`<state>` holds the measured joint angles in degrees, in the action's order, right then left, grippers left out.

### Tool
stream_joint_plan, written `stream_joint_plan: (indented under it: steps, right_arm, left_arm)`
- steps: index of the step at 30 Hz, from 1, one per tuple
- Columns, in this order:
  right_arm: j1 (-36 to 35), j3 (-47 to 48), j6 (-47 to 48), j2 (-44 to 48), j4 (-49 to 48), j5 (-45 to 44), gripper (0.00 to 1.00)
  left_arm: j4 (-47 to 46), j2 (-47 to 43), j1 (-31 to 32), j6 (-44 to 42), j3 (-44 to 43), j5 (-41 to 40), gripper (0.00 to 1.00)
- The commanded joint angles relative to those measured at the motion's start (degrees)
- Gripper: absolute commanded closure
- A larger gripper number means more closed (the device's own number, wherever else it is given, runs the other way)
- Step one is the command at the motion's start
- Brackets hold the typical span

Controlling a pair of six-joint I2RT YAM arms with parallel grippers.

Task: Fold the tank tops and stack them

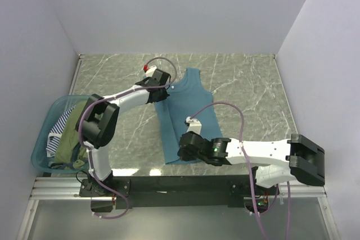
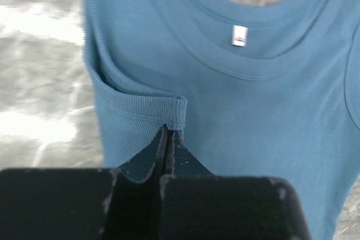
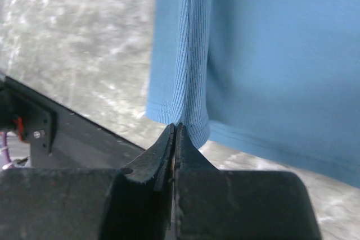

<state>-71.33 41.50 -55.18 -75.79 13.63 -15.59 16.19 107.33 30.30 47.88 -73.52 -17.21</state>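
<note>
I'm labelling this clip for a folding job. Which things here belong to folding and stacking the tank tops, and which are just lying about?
Job in hand:
- teal-blue tank top, pinched by left gripper and right gripper
- olive-green top
- striped top

Lying about:
- plastic tub holding those two
- marble table

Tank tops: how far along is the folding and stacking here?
Done: the teal tank top is out, spread on the table. In hand: left pincer is shut on its armhole edge, right pincer on its hem, apparently starting a fold. Left: the olive top and striped top lie bunched in the tub; nothing is stacked.
</note>
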Motion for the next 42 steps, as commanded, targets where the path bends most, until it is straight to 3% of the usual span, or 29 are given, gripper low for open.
stream_joint_plan:
  steps: [1, 17, 26, 35, 37, 42]
  right_arm:
    - [0.4, -3.2, -2.5, 3.7, -2.0, -2.0, 1.00]
    - [1.0, -11.3, -6.3, 8.1, -3.2, -3.8, 1.00]
    - [1.1, -14.2, -8.1, 8.6, -4.1, -3.8, 1.00]
    - [0.9, -15.7, -10.1, 9.7, -2.8, -5.4, 1.00]
    - [0.9, -15.7, -10.3, 9.7, -2.4, -5.7, 0.95]
    - [0.6, -14.2, -10.3, 11.3, 0.9, -7.3, 0.62]
  left_arm:
    - [1.2, 2.3, 1.7, 1.0, -5.1, -2.6, 0.99]
    - [3.9, 9.9, 6.8, 0.6, -13.7, -3.3, 0.99]
    - [3.3, 11.7, 7.1, -0.1, -13.8, -2.7, 0.99]
    - [1.7, 12.9, 7.3, -2.5, -15.1, 0.1, 0.89]
    - [1.7, 13.1, 7.3, -2.9, -15.3, 0.2, 0.85]
    - [0.2, 10.4, 7.0, -5.2, -15.7, 0.3, 0.66]
